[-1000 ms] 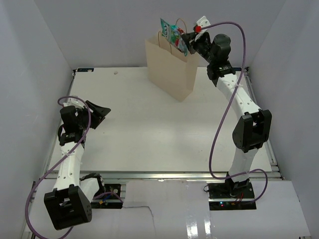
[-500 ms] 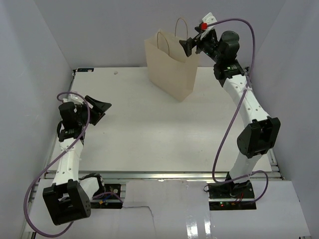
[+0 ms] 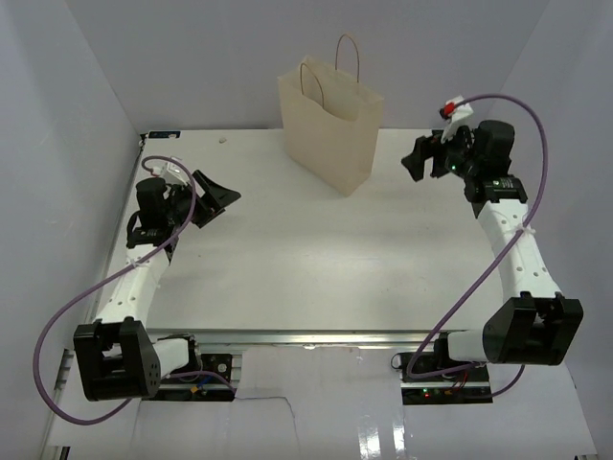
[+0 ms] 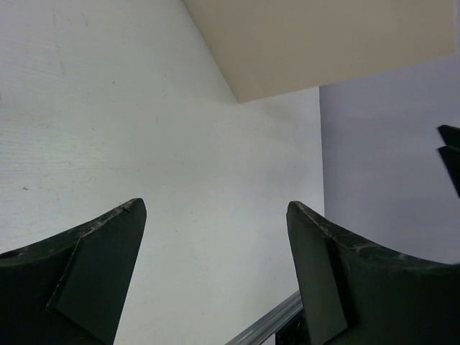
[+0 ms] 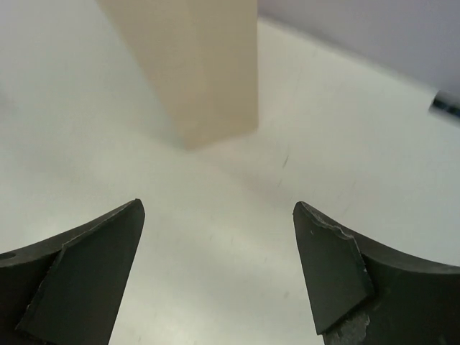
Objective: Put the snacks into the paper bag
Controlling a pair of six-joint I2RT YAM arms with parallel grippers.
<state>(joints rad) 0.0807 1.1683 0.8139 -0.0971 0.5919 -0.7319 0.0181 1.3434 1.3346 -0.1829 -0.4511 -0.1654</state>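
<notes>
Left end effector (image 3: 218, 196): you have it released, jaws spread wide with nothing between them, held well above the desk (image 3: 287, 268).
Right end effector (image 3: 419, 159): released too, jaws apart and empty, raised above the desk.
Paper bag (image 3: 330, 129): it stands upright on the desk, ahead of your left end effector and off to its right. It is ahead of your right end effector and slightly to its left, clear of both.
Twine handles (image 3: 347, 48): two loops stand above the bag's mouth.
</notes>
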